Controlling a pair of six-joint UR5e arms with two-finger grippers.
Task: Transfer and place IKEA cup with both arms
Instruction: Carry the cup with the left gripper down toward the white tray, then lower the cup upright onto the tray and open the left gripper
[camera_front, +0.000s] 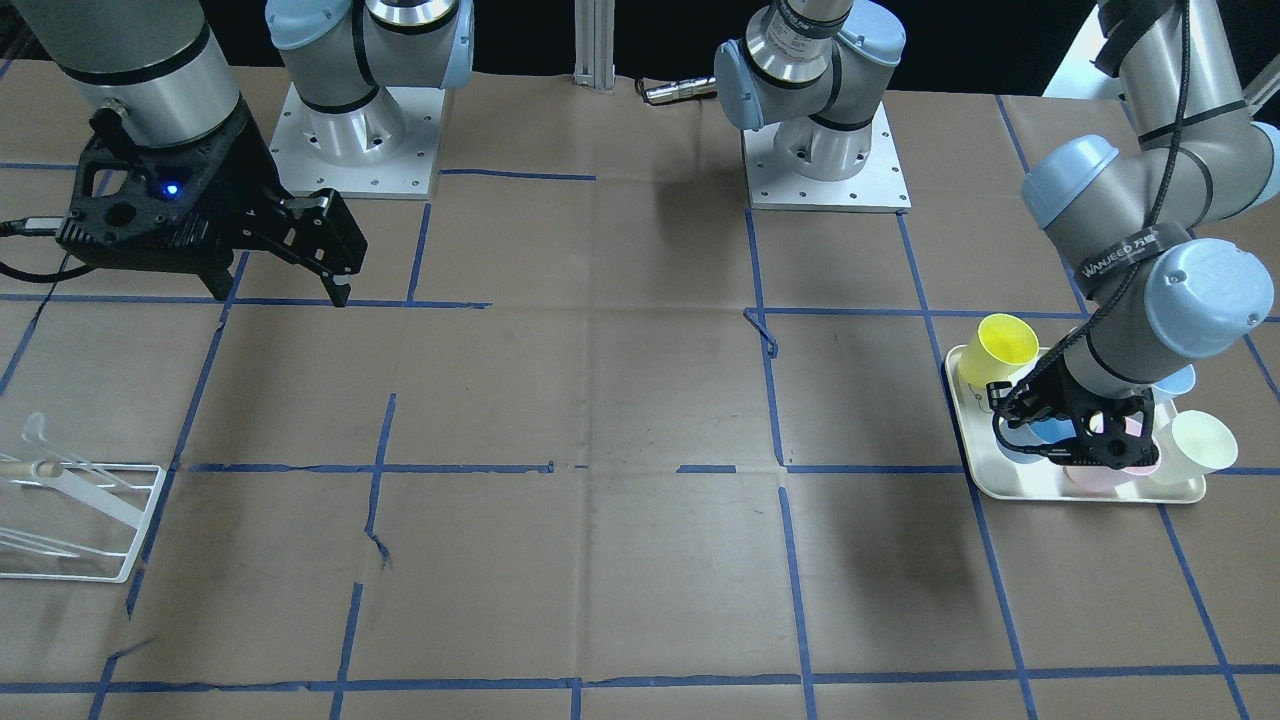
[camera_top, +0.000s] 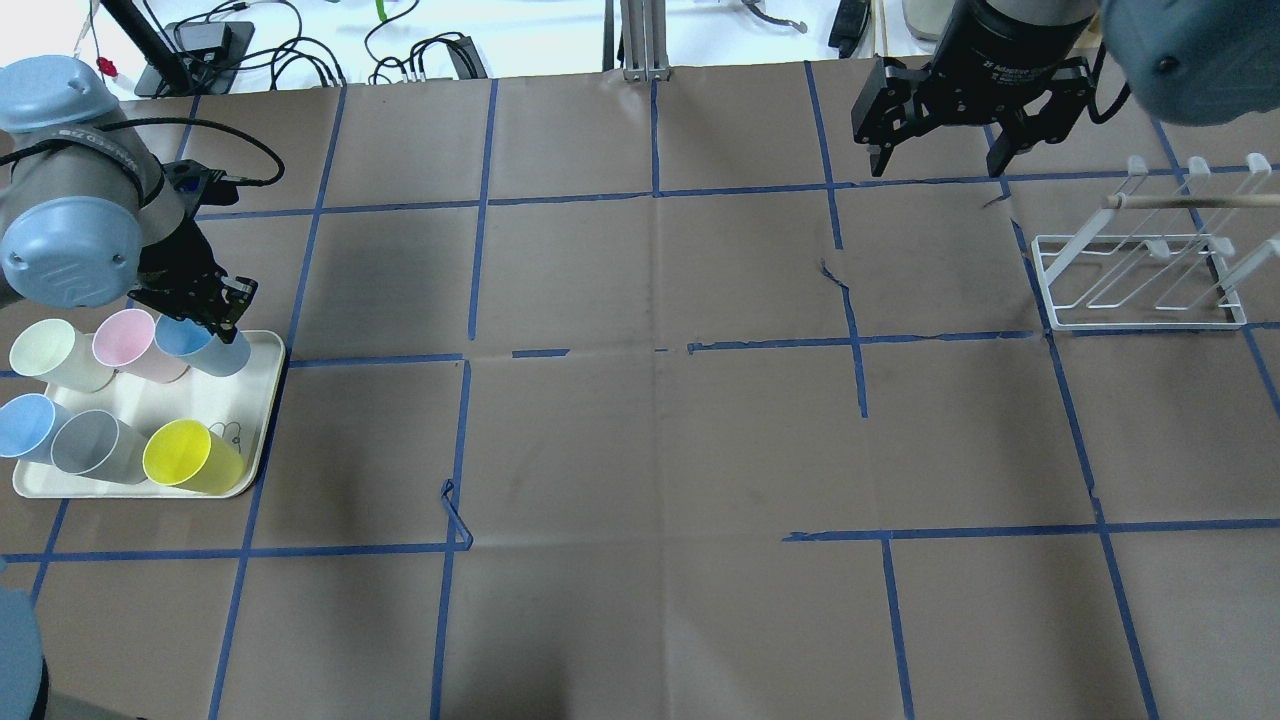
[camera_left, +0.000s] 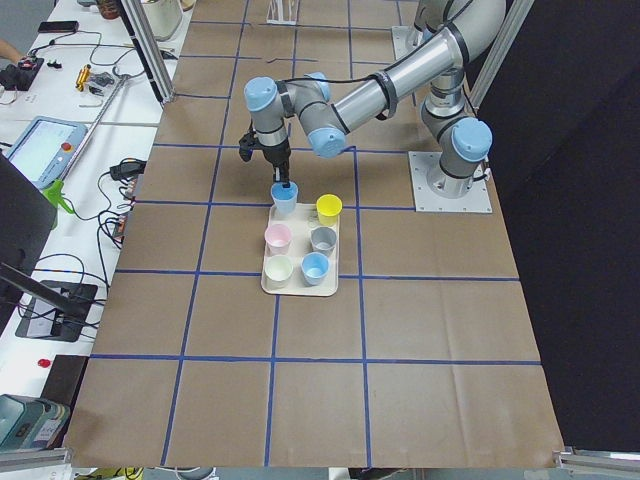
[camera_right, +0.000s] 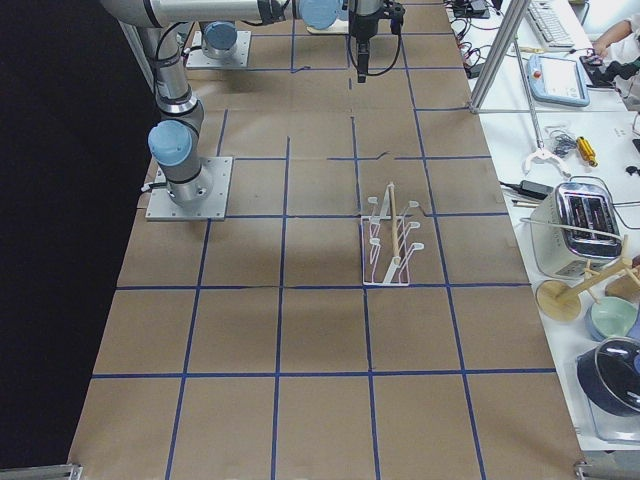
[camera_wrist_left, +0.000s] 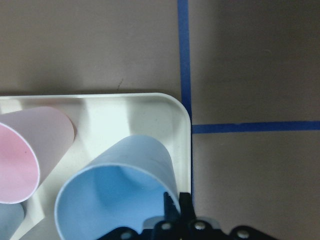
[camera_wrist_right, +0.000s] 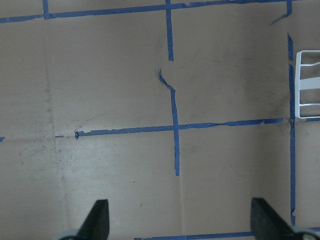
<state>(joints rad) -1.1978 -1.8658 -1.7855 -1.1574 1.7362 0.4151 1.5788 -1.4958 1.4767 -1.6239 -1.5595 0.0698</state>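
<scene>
Just above a far corner of the cream tray (camera_top: 255, 390), on the robot's left side of the table, hangs the IKEA cup (camera_top: 205, 345), light blue and mouth up. It is right over the tray's rounded corner, on the side away from the robot's base. The left gripper (camera_top: 228, 312) is down on it. In the left wrist view the two black fingertips (camera_wrist_left: 170, 207) sit close together at the cup's rim (camera_wrist_left: 125, 185), one just inside the wall and one just outside, pinching the thin plastic between them. The cup's base is still above the tray, as far as I can tell.

Just beside it stands a pink cup (camera_top: 125, 340), and past that a pale-green one (camera_top: 45, 350), making a row of two along the tray's far side. The near row holds a second blue cup (camera_top: 25, 425), a grey cup (camera_top: 90, 445) and a yellow cup (camera_top: 180, 455), all upright and open-topped. The left arm (camera_top: 70, 240) bends down over the tray from the table's edge.

Well apart, across the brown paper table (camera_top: 650, 450) with its grid of blue tape, the right gripper (camera_top: 935, 160) hangs above the surface with its fingers spread wide and nothing between them. Its wrist camera sees only bare paper and tape under the two fingertips (camera_wrist_right: 97, 220). Near it, toward the table's right end, stands a white wire rack (camera_top: 1140, 270) with a wooden rod across its top.
</scene>
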